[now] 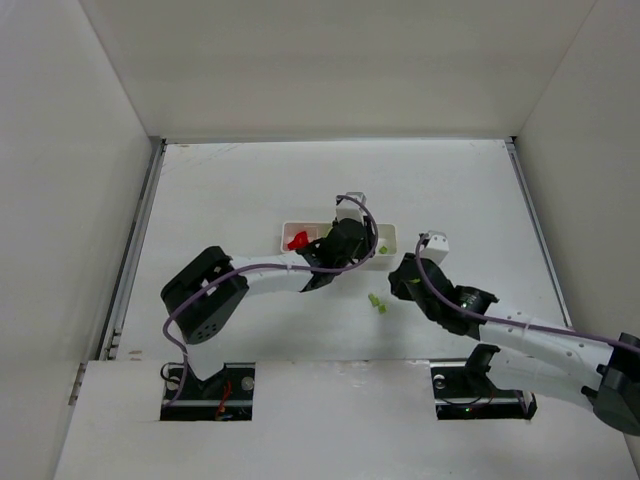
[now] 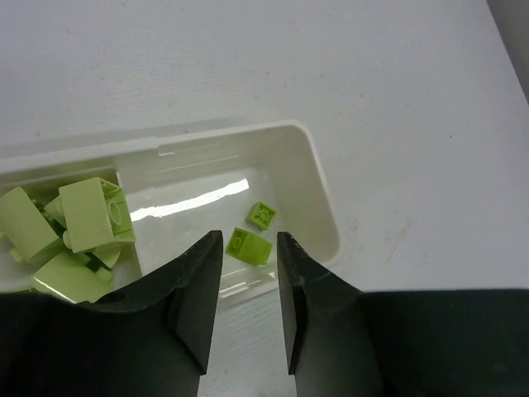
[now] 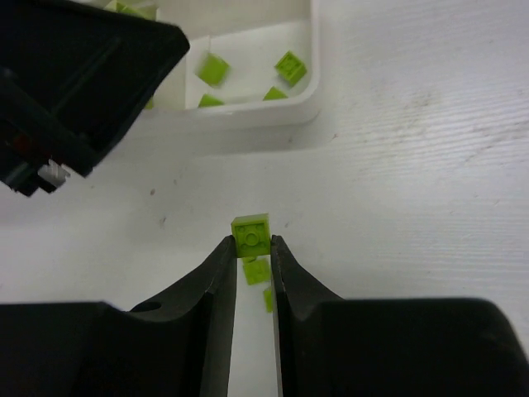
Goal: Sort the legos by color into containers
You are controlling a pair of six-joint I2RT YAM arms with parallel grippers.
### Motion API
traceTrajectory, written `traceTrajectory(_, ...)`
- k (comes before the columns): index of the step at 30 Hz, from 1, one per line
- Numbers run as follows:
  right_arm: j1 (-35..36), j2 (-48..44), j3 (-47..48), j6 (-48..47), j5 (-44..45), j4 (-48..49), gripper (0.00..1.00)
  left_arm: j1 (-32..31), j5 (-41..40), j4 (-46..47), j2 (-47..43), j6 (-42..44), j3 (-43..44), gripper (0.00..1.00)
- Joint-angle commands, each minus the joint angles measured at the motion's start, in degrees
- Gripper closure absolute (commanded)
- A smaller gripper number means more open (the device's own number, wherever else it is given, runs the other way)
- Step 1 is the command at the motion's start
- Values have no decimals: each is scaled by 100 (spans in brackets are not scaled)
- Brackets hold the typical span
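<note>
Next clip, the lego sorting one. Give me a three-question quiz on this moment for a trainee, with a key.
1. True or false: the right gripper is shut on a red brick.
2. Which compartment of the white tray are the tips of the left gripper over? A: the end holding red bricks. B: the middle one. C: the end holding bright green bricks.
3. Fill in: the pale yellow-green bricks lie in the ___ compartment.
Key: 1 false, it pinches a bright green brick; 2 C; 3 middle.
</note>
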Motion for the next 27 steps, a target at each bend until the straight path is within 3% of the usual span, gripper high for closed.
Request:
traceTrajectory(1, -379, -32, 68, -364, -19, 262, 82, 38, 55, 41, 30, 64, 286, 66)
traceTrajectory(6, -942, 477, 384, -769, -336, 894, 82, 56, -120, 50, -443, 55, -3, 57)
traceTrajectory(15, -1250, 2023, 1183, -1112, -635, 1801, 81, -470, -647, -169, -1806, -85, -1321, 64)
traceTrajectory(21, -1346, 2754, 1720, -1314, -582, 1915, 81, -1235, -1254, -591, -1983, -559, -1797, 64)
traceTrajectory(23, -1382, 2877, 1825, -1323, -565, 1915, 75, -1367, -1307, -618, -1887, -656, -1779, 63)
traceTrajectory(27, -1347, 2711, 1747, -1332, -336, 1889, 53, -1508, -1307, -574, -1527, -937, -1595, 60)
